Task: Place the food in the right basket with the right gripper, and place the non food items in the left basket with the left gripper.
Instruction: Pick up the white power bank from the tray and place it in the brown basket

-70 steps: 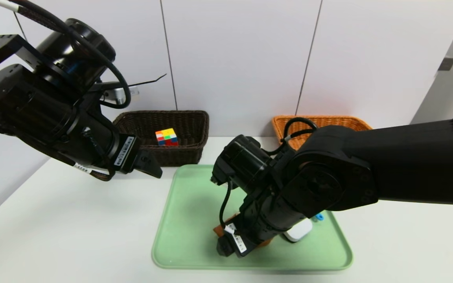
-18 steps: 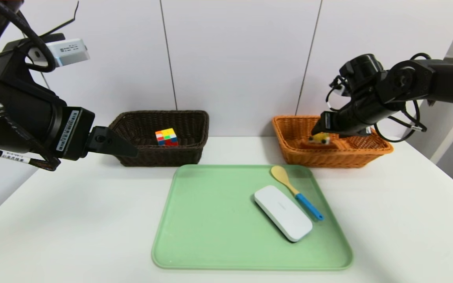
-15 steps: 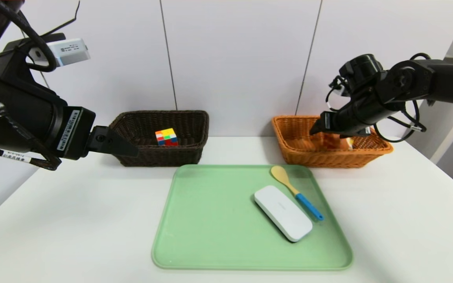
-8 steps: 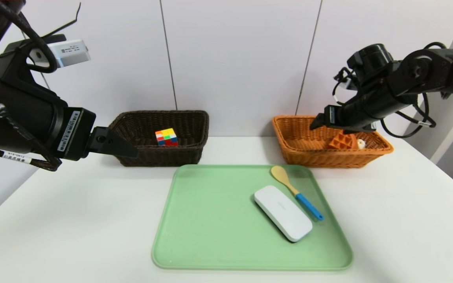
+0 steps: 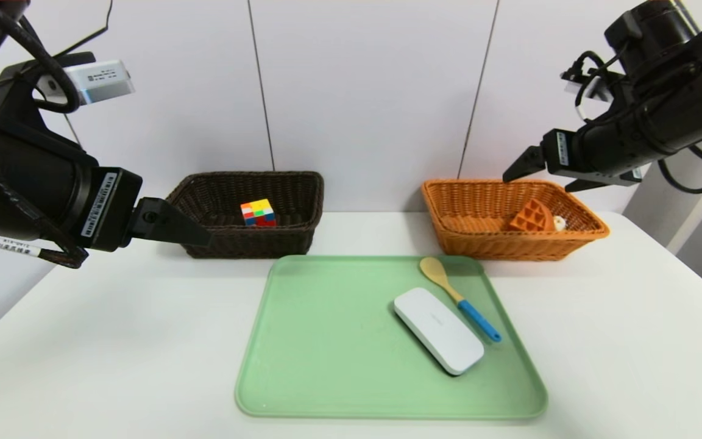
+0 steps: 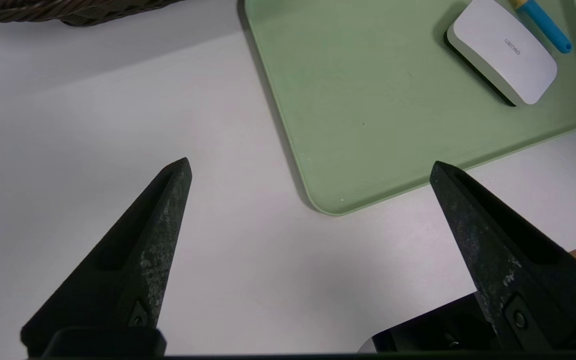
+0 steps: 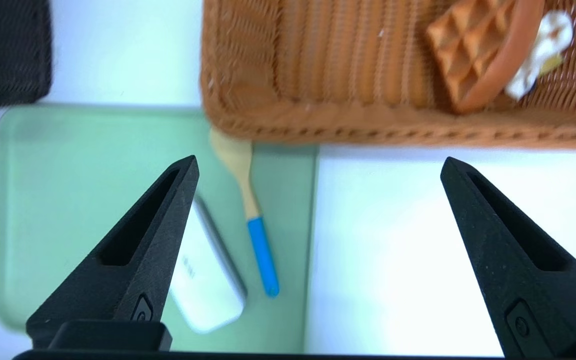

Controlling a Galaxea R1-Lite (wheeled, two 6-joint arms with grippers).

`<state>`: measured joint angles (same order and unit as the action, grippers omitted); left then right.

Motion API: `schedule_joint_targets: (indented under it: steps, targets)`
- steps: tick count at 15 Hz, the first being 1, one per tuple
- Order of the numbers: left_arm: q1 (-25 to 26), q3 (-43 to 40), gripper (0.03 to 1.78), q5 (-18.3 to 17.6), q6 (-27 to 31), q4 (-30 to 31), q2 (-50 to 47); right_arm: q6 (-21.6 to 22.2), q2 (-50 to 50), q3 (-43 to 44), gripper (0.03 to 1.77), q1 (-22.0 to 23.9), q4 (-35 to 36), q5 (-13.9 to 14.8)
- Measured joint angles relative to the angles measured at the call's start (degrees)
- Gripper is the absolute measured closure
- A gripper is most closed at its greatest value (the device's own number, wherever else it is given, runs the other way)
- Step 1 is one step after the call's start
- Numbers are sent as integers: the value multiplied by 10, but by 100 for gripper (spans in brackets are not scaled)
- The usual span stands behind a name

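Observation:
The food, a waffle wedge (image 5: 532,216) (image 7: 473,50), lies tipped on its side in the right basket (image 5: 509,247) (image 7: 348,122). My right gripper (image 5: 543,177) (image 7: 319,160) hangs open and empty above that basket's right part. The multicoloured cube (image 5: 258,213) sits in the left basket (image 5: 247,244). A white case (image 5: 439,329) (image 6: 503,50) and a blue-handled wooden spoon (image 5: 457,296) (image 7: 255,220) lie side by side on the green tray (image 5: 326,341). My left gripper (image 5: 192,228) (image 6: 310,164) is open and empty, in the air left of the tray.
Both baskets stand at the back of the white table against the wall panels. The tray (image 6: 368,125) takes the table's middle. Bare tabletop (image 5: 113,341) lies on the tray's left and right.
The waffle left my right gripper and dropped into the orange basket. That gripper rose and drew back to the right. The left arm barely shifted.

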<state>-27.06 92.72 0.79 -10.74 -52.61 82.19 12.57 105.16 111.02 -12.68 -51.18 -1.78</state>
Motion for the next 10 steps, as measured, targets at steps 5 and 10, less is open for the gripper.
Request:
schedule_joint_targets:
  steps: [5,10]
  targets:
    - [0,-21,12,0,-1,1,-12,8,-79,-42,11,-57,-46,1]
    - [-28,-24,12,3,-23,8,6,35,-128,-99,11,-91,-45,1]
